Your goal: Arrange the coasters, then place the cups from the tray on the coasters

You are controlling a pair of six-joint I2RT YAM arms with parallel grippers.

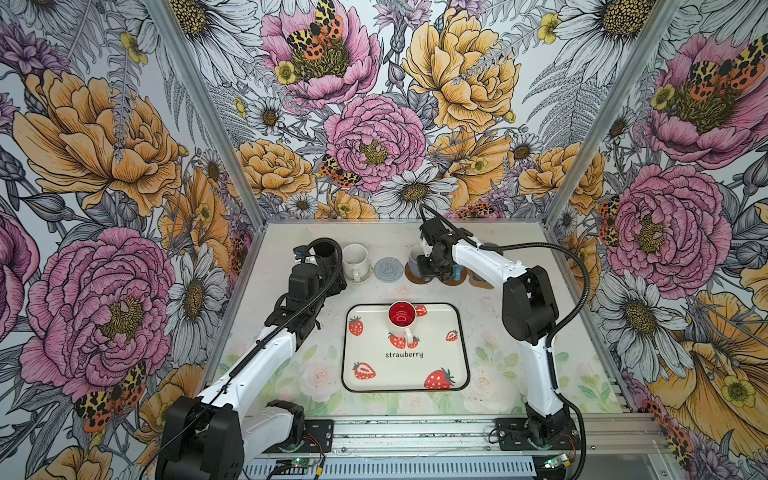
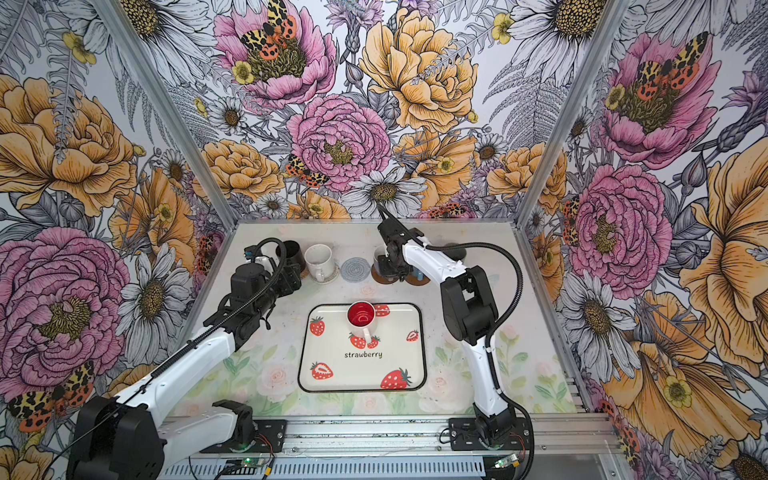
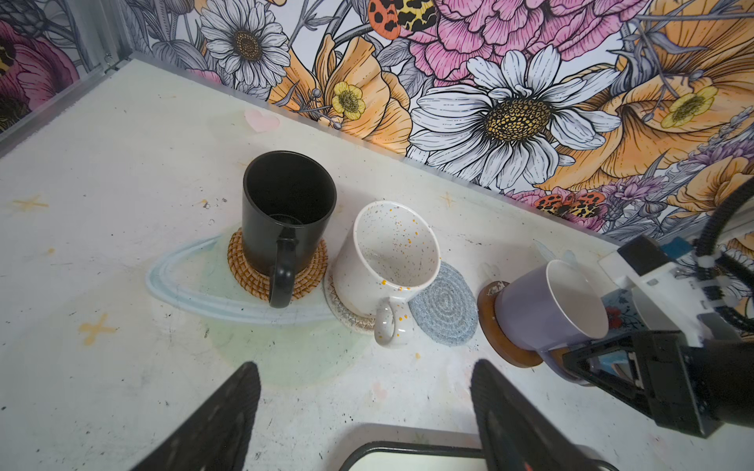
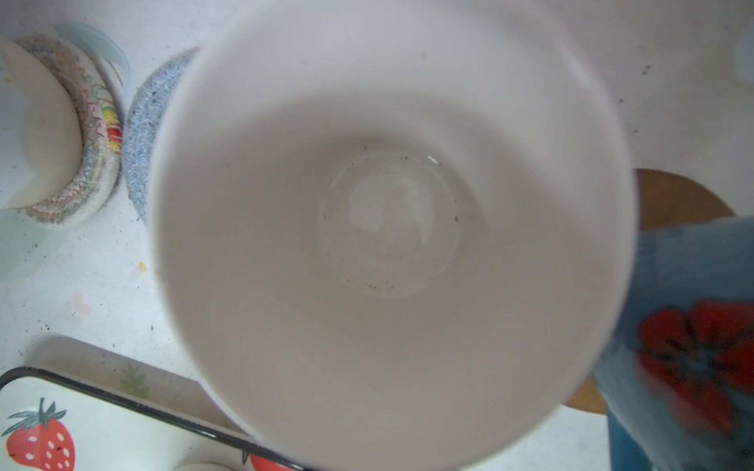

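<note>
Placement is the step in hand, I'd judge. The right gripper (image 1: 431, 269) is closed narrowly on the lilac ceramic mug with the white inside (image 3: 546, 310), seemingly at its handle side. The mug's base rests on a brown round coaster (image 3: 495, 326) in the row along the back of the table. Whether it stands flat or a little tipped I cannot tell.

The left gripper (image 3: 365, 369) hangs wide open and empty near the far corner of the cream strawberry-print tray with a thin black rim (image 1: 436, 361). One white mug with a red inside (image 1: 402, 318) stands on that tray. The grey-blue woven round coaster (image 1: 388, 269) lies bare beside the lilac mug.

Next, the right jaws would need to let go and lift clear without nudging the mug. After that, the red-lined mug wants carrying to the bare coaster.
</note>
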